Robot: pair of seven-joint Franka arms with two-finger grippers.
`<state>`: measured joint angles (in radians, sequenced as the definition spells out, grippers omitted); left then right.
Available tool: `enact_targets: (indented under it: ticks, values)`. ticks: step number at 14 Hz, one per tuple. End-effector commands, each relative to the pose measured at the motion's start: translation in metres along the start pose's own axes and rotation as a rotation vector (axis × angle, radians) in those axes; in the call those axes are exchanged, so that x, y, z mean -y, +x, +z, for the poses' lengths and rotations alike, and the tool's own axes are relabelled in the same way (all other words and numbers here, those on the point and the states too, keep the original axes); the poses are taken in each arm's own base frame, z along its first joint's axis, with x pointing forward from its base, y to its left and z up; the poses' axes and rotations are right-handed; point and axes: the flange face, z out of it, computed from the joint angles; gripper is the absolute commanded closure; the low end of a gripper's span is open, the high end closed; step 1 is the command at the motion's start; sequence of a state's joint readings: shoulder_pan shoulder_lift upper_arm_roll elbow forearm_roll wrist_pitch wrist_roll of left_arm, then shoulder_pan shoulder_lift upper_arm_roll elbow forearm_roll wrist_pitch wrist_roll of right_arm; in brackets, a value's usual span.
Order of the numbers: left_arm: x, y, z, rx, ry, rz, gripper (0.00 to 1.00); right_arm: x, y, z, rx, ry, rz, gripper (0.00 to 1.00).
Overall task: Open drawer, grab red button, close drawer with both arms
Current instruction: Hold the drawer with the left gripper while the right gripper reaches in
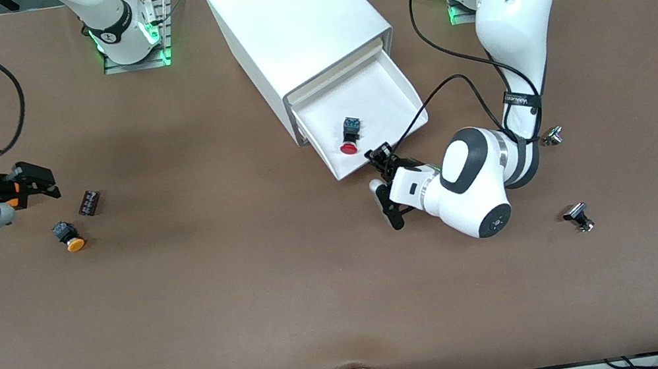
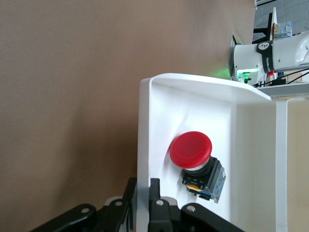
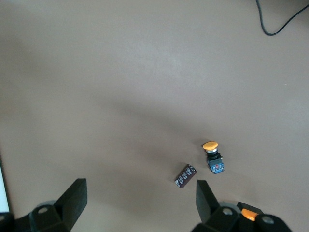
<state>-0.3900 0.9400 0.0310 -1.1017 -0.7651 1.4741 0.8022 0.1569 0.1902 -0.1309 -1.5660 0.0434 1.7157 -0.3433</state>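
Note:
The lowest drawer (image 1: 377, 93) of the white cabinet (image 1: 291, 17) is pulled out. The red-capped button (image 1: 350, 139) lies on its side inside it, close to the front wall. My left gripper (image 1: 379, 159) is shut on that front wall. In the left wrist view the gripper (image 2: 142, 186) pinches the white wall (image 2: 143, 125) from both sides, with the button (image 2: 190, 150) just inside. My right gripper (image 1: 38, 183) is open and empty over the table at the right arm's end; it also shows in the right wrist view (image 3: 140, 193).
An orange-capped button (image 1: 69, 236) and a small dark block (image 1: 89, 203) lie on the brown table below the right gripper; the right wrist view shows both, button (image 3: 212, 153) and block (image 3: 185, 175). Two small metal parts (image 1: 552, 137) (image 1: 578, 216) lie near the left arm's elbow.

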Motion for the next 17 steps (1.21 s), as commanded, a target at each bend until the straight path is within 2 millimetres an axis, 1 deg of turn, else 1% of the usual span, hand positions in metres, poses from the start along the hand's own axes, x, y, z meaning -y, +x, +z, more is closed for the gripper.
enact_targets:
  ticks: [1,5,6,7,9,10,12,14,15,16,17]
  values:
    - [0.021,0.002,-0.008,-0.004,0.091,-0.005,1.00,0.011,0.007,-0.007,-0.006,0.011,-0.017,0.00]
    - [0.022,-0.001,-0.013,-0.012,0.093,-0.008,1.00,0.017,0.008,-0.011,-0.013,0.018,-0.034,0.00]
    - [0.022,-0.001,-0.015,-0.014,0.094,-0.009,0.97,0.017,0.008,-0.010,-0.013,0.018,-0.034,0.00]
    - [0.019,0.000,-0.015,-0.015,0.094,-0.009,0.74,0.017,0.008,-0.010,-0.012,0.021,-0.032,0.00]
    - [0.015,0.002,-0.016,-0.020,0.092,-0.036,0.11,0.023,0.009,-0.010,-0.011,0.023,-0.040,0.00]
    - [0.014,0.003,-0.016,-0.022,0.089,-0.044,0.00,0.037,0.013,-0.009,-0.010,0.024,-0.059,0.00]
    - [0.011,0.003,-0.021,-0.027,0.090,-0.042,0.00,0.070,0.021,-0.008,-0.006,0.026,-0.063,0.00]
    - [0.007,0.002,-0.025,-0.029,0.090,-0.049,0.00,0.082,0.024,-0.007,-0.004,0.027,0.011,0.00]
    - [0.002,0.002,-0.031,-0.030,0.095,-0.062,0.00,0.096,0.027,-0.006,-0.003,0.028,0.027,0.00]
    - [-0.007,0.001,-0.039,-0.025,0.095,-0.064,0.00,0.110,0.029,-0.004,0.002,0.029,0.058,0.00]
    - [-0.015,-0.001,-0.048,-0.022,0.093,-0.077,0.00,0.125,0.034,0.002,0.011,0.028,0.086,0.00]
